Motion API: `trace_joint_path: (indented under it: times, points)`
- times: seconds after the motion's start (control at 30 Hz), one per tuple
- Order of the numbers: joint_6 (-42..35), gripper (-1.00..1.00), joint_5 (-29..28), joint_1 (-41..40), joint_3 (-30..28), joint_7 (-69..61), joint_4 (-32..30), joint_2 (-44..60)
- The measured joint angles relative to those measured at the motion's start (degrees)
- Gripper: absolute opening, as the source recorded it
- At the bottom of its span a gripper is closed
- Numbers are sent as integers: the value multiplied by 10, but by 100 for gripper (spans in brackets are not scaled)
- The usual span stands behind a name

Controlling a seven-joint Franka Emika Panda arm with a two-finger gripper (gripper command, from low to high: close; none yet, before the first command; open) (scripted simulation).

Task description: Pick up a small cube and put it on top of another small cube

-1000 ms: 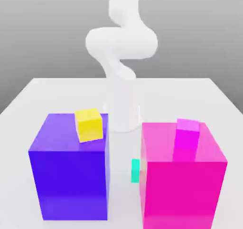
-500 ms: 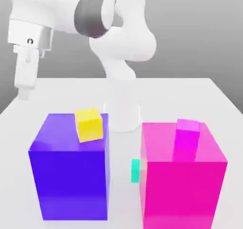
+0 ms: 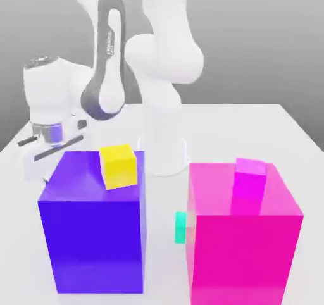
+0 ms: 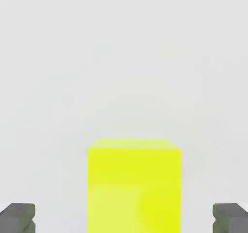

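Observation:
In the hand view, a small lime cube (image 4: pixel 134 186) rests on the white table, directly under the hand. My gripper (image 4: pixel 124 220) is open, with one dark fingertip (image 4: pixel 17 217) on each side of the cube and clear gaps between. In the exterior view my gripper (image 3: pixel 42 168) hangs low behind the big purple block's far left corner. A small pure-yellow cube (image 3: pixel 119 166) sits on top of the purple block (image 3: pixel 95 234). Another small cube, magenta (image 3: pixel 250 174), lies on the big pink block (image 3: pixel 243 247).
A small teal cube (image 3: pixel 181 226) sits in the gap between the purple and pink blocks. The arm's white base column (image 3: pixel 166 145) stands behind them at the table's middle. The white table (image 3: pixel 278 123) reaches to the back and the sides.
The arm came into view at the upper left and has since dropped low behind the purple block. The cubes and blocks have not moved. The fingers stay open.

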Motion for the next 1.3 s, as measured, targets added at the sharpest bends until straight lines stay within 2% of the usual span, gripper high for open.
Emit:
trace_joint_path:
  times: [0.13, 0.17, 0.4, 0.6, 0.73, 0.87, 0.97, 1.13, 1.3]
  points:
    - [64, 0, 10, -22, 24, -7, 11, 76]
    - [78, -100, 10, -28, 30, -9, 13, 93]
    - [82, -100, 9, -30, 31, -8, 14, 96]
    - [-4, -100, -5, -21, 19, 4, -1, -6]
    - [-65, -100, 15, -13, 19, -22, -3, -65]
    - [-125, -100, 78, 21, 30, -125, 64, -37]
    - [-169, -100, 104, 36, 37, -194, 123, -6]
    - [-242, -100, 117, 41, 61, -287, 221, 49]
    - [-310, -100, 106, 48, 86, -364, 318, 102]
